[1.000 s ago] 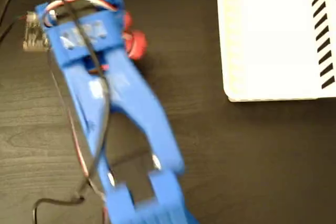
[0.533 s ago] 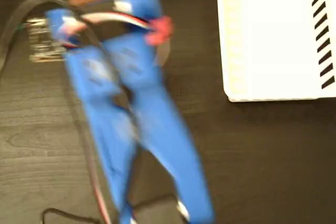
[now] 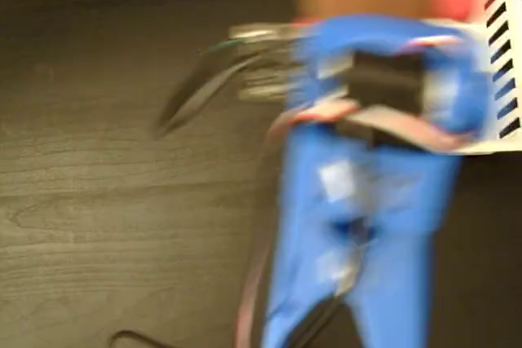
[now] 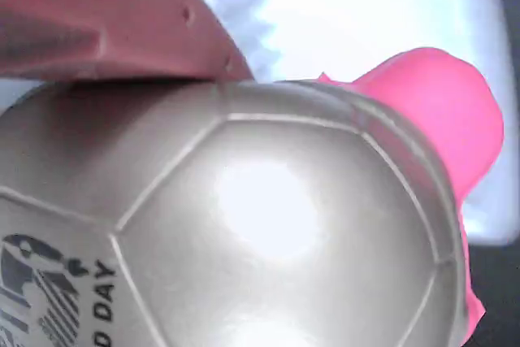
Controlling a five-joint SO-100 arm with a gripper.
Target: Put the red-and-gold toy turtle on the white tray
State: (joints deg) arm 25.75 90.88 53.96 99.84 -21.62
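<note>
Your end effector [image 4: 122, 26] is clamped on the red-and-gold toy turtle [image 4: 236, 233]: in the wrist view a reddish finger [image 4: 97, 18] presses the top of the gold shell, which fills the frame, a pink limb at upper right. Behind it lies the white tray [image 4: 366, 6]. In the fixed view the blurred blue arm [image 3: 367, 226] covers the tray's [image 3: 502, 55] left part at upper right, above the dark worktop [image 3: 106, 201].

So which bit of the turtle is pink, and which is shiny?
On the red-and-gold toy turtle, the rounded bit sticking out at upper right is pink; the big domed shell with dark print is shiny gold.
</note>
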